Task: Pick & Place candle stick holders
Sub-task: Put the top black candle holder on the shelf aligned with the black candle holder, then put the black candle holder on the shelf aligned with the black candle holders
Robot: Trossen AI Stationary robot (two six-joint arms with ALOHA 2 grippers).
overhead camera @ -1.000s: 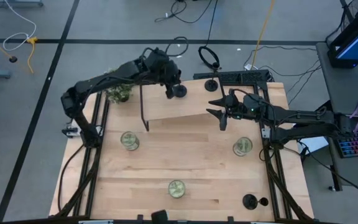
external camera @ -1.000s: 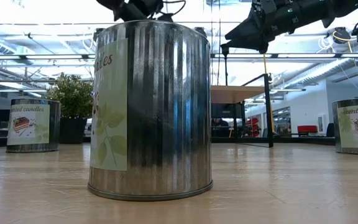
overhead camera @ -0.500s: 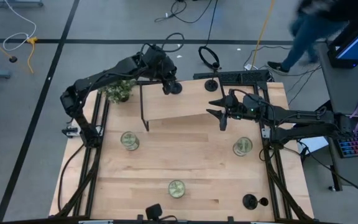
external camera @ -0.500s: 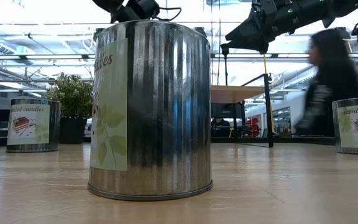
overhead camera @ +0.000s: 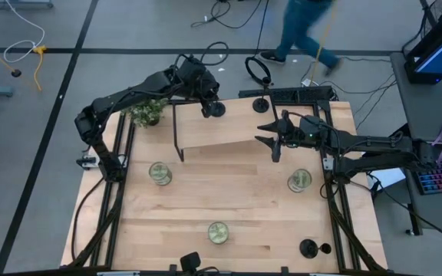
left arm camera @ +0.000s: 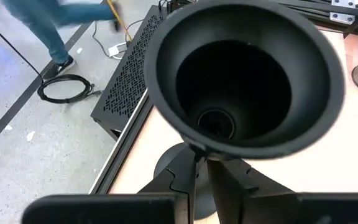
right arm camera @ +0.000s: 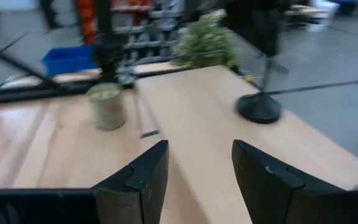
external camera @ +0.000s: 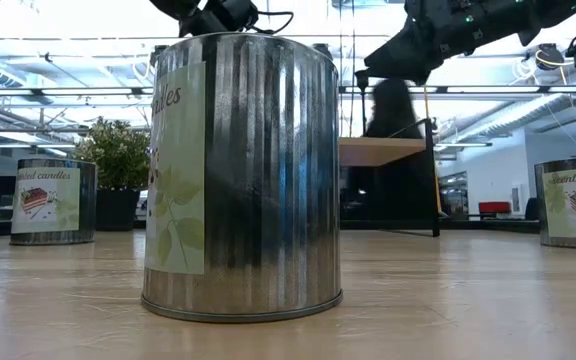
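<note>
We log the wooden table (overhead camera: 229, 207) first, w/ a raised wooden shelf (overhead camera: 221, 126) across its far half on thin black legs. A person (overhead camera: 301, 27) in blue trousers crosses the floor beyond the table, approx 1 o'clock from table centre.

Left arm reaches from the 9 o'clock side up to approx 12 o'clock over the shelf's far edge. Left gripper (left arm camera: 201, 186) is clenched on candle stick holder no. 1 (overhead camera: 215, 109); in the left wrist view its flared cup top (left arm camera: 244, 71) fills most of the frame, stem pinched between the dark fingers (left arm camera: 166, 183), disc base visible on the shelf below. Whether the base touches the shelf we can't tell.

Right arm comes in from 3 o'clock; right gripper (overhead camera: 273, 138) hangs over the shelf's right part, fingers (right arm camera: 138, 177) spread apart, nothing between them.

Three scented-candle tins on the table: one at approx 8 o'clock (overhead camera: 159, 172), one at 6 o'clock (overhead camera: 218, 231), one at 4 o'clock (overhead camera: 299, 180). In the low view the 6 o'clock tin (external camera: 243, 175) sits nearest the camera.

Potted plant (overhead camera: 147, 113) at the table's far-left corner, approx 10 o'clock.

Holder no. 2 (overhead camera: 261, 104) stands at the shelf's far edge, approx 12–1 o'clock, near the right gripper, apart from it. Holder no. 3 (overhead camera: 308, 248) stands upright at the near-right corner, approx 5 o'clock.
</note>
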